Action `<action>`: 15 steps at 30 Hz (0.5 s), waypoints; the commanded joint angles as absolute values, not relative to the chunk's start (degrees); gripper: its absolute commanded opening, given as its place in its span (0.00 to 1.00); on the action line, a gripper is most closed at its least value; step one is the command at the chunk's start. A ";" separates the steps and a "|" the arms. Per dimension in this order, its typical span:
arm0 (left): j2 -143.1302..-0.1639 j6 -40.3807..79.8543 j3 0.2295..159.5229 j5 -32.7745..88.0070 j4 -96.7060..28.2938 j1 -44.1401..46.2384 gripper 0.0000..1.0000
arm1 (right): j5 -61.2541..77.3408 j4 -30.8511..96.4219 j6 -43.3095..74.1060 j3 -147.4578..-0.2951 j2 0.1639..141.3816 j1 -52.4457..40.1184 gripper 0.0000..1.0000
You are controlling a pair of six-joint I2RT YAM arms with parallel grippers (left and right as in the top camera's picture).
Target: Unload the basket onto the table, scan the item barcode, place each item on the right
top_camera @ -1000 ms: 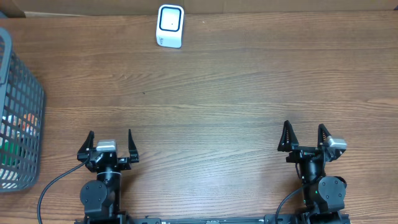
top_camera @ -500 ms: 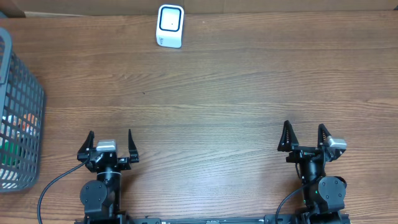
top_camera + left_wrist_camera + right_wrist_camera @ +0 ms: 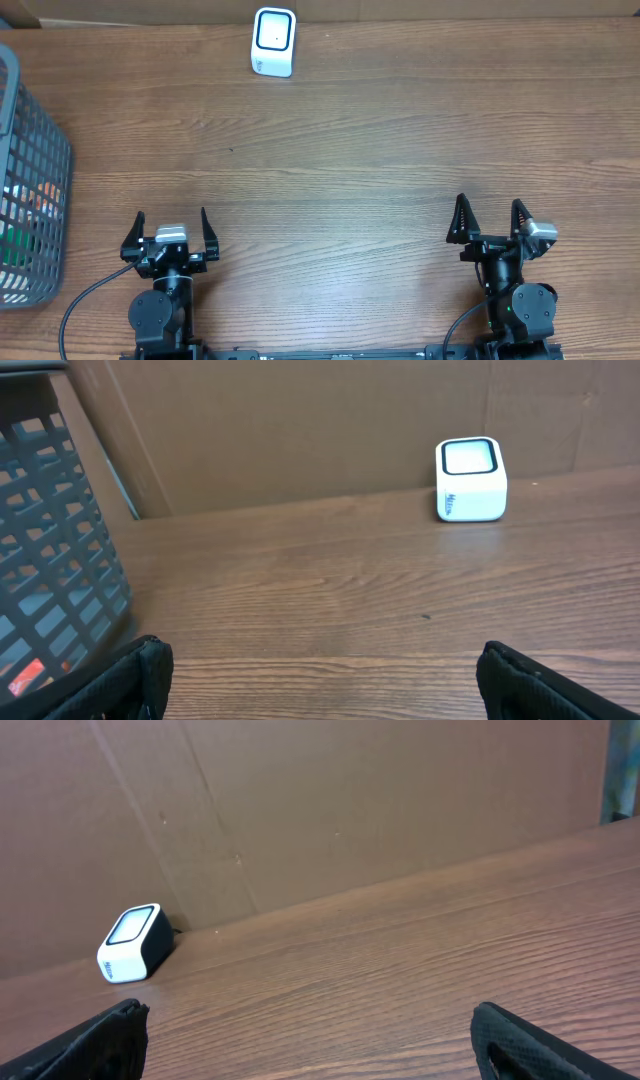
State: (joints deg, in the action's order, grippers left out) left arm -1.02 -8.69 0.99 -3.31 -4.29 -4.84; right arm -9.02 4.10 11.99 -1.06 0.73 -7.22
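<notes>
Task not begun. Left tool (image 3: 170,214) and right tool (image 3: 489,201): both spread wide, empty, high over the surface (image 3: 380,150). Items (image 3: 40,200) sit in the basket (image 3: 45,150), left of left tool. Scanner (image 3: 273,41) far ahead. Pick-up and scan remain.

Two grippers: left gripper (image 3: 169,214), right gripper (image 3: 489,201). One white scanner (image 3: 273,41), ahead of jaws. One grey basket (image 3: 40,170). One table (image 3: 350,150).
</notes>
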 commanded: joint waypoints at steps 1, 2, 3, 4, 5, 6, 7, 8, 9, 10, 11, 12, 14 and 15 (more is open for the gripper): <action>-0.73 -10.31 0.27 -4.47 -2.76 -4.51 1.00 | -9.39 3.79 11.79 -0.47 0.27 -7.49 1.00; -0.73 -10.31 0.27 -4.47 -2.94 -4.51 1.00 | -9.39 3.79 11.79 -0.47 0.27 -7.49 1.00; -0.73 -10.31 0.27 -4.49 -3.49 -4.51 1.00 | -9.39 3.79 11.79 -0.47 0.27 -7.49 1.00; -0.73 -10.31 0.27 -4.49 -3.68 -4.51 1.00 | -9.39 3.79 11.79 -0.47 0.27 -7.49 1.00; -0.73 -10.13 0.27 -4.25 -3.73 -4.51 1.00 | -9.39 3.79 11.79 -0.47 0.27 -7.49 1.00; -0.73 -9.28 0.32 -2.07 -3.42 -4.51 1.00 | -9.39 3.79 11.79 -0.47 0.27 -7.49 1.00; -0.73 -8.73 0.43 -1.15 -3.40 -4.51 1.00 | -9.39 3.79 11.79 -0.47 0.27 -7.49 1.00; -0.73 -7.92 0.84 -0.34 -3.75 -4.51 1.00 | -9.39 3.79 11.79 -0.47 0.27 -7.49 1.00; -0.73 -7.22 1.32 0.16 -4.29 -4.51 1.00 | -9.39 3.79 11.79 -0.47 0.27 -7.49 1.00; -0.75 -6.17 2.76 1.17 -5.91 -4.51 1.00 | -9.39 3.79 11.79 -0.47 0.27 -7.49 1.00; -0.78 -5.93 3.33 1.15 -6.52 -4.51 1.00 | -9.39 3.79 11.79 -0.47 0.27 -7.49 1.00; -1.08 -5.74 4.80 1.13 -8.03 -4.51 1.00 | -9.39 3.79 11.79 -0.47 0.27 -7.49 1.00; -3.14 -5.76 9.06 1.08 -11.33 -4.51 1.00 | -9.39 3.79 11.79 -0.47 0.27 -7.49 1.00; -4.45 -5.76 10.90 1.08 -12.25 -4.51 1.00 | -9.39 3.79 11.79 -0.47 0.27 -7.49 1.00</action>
